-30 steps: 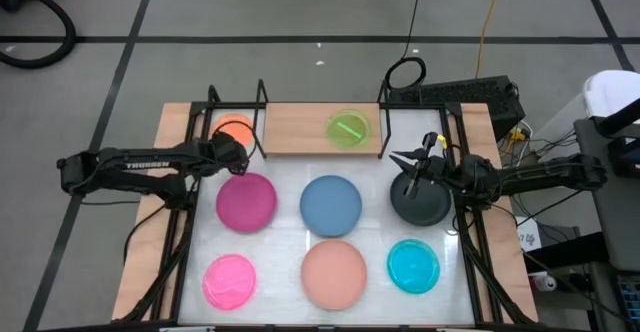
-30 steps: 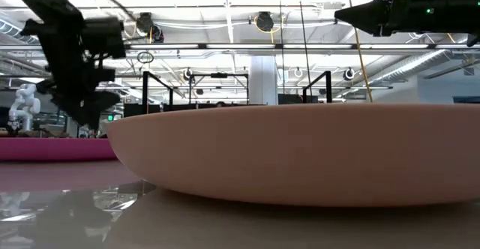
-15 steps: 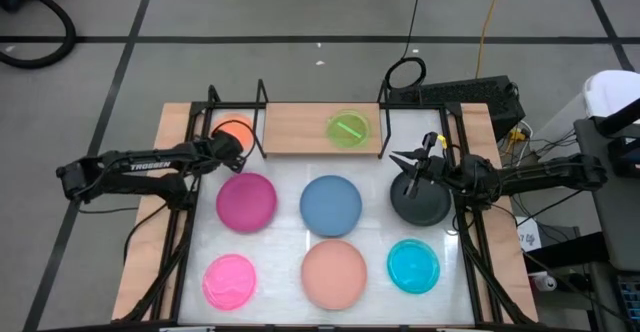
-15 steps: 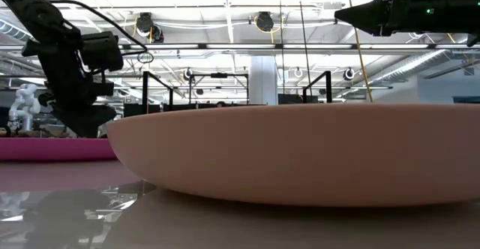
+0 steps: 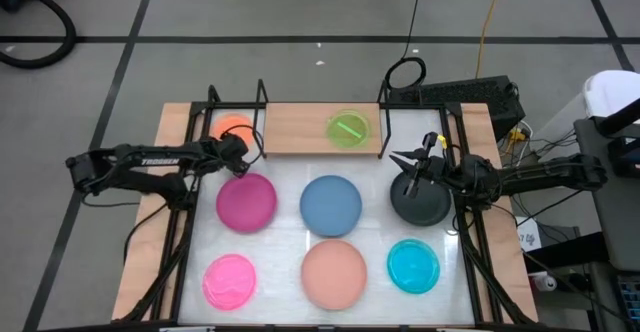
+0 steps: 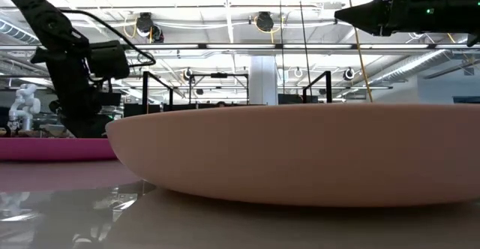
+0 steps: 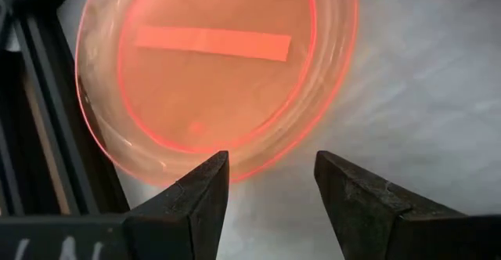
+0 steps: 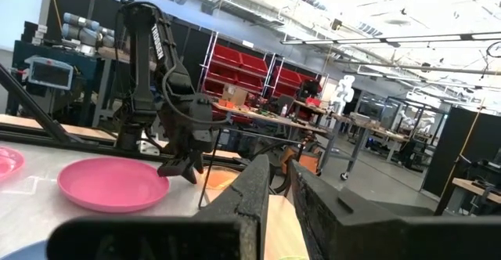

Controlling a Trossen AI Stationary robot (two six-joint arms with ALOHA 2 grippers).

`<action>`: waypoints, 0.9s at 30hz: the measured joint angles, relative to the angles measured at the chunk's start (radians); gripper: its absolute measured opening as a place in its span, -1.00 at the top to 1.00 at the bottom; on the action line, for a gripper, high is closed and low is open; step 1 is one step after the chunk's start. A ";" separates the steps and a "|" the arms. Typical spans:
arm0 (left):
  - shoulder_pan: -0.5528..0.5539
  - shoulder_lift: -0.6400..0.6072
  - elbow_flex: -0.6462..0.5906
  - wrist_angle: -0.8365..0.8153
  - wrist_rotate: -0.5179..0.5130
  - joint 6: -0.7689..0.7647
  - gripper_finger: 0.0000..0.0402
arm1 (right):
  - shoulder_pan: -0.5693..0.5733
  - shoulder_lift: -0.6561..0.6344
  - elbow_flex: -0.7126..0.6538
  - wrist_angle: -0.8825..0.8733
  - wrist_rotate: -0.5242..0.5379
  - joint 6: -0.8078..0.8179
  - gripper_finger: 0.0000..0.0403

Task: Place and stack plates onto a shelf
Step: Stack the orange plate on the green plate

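Beside the shelf (image 5: 318, 129), at its left end, the orange plate (image 5: 233, 127) lay on the white tabletop (image 5: 370, 257), inside the black rod frame (image 5: 262, 104). The left gripper (image 5: 240, 148) hung just on the near side of that plate, reached in from the left of the shelf; in its wrist view the two fingers (image 7: 200, 189) stood apart with nothing between them, the orange plate (image 7: 215, 64) lying just past their tips and a bright strip showing across its middle. On the shelf itself, toward its right end, sat the green plate (image 5: 348, 128), alone and flat.

In front of the shelf the other plates lay in two rows on the tabletop, none touching. Nearest the shelf were the magenta plate (image 5: 246, 201), the blue plate (image 5: 331, 205) and the black plate (image 5: 419, 200), left to right. Farther from the shelf were the pink plate (image 5: 230, 278), the salmon plate (image 5: 334, 273) and the cyan plate (image 5: 413, 266). The salmon plate (image 6: 300, 153) stretched across most of the low view.

The right gripper (image 5: 400, 157) was raised above the black plate, off the shelf's right end, pointing back toward the shelf. Its wrist view showed the fingers (image 8: 250, 193) drawn close together, only a narrow slit left, holding nothing.
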 joint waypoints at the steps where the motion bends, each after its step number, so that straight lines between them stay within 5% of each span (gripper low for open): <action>1: 0.000 0.018 0.001 0.016 -0.011 0.002 -0.01 | 0.000 0.000 0.000 0.000 0.000 0.000 0.79; 10: 0.000 0.086 0.001 0.096 -0.081 0.032 0.07 | 0.000 0.000 0.000 0.000 0.001 0.000 0.79; 21: 0.000 0.091 -0.001 0.116 -0.007 0.014 0.90 | 0.000 0.000 0.000 0.000 0.002 0.000 0.79; 27: -0.007 0.036 -0.003 0.100 0.008 -0.041 0.98 | 0.000 0.000 0.000 0.000 0.002 0.000 0.79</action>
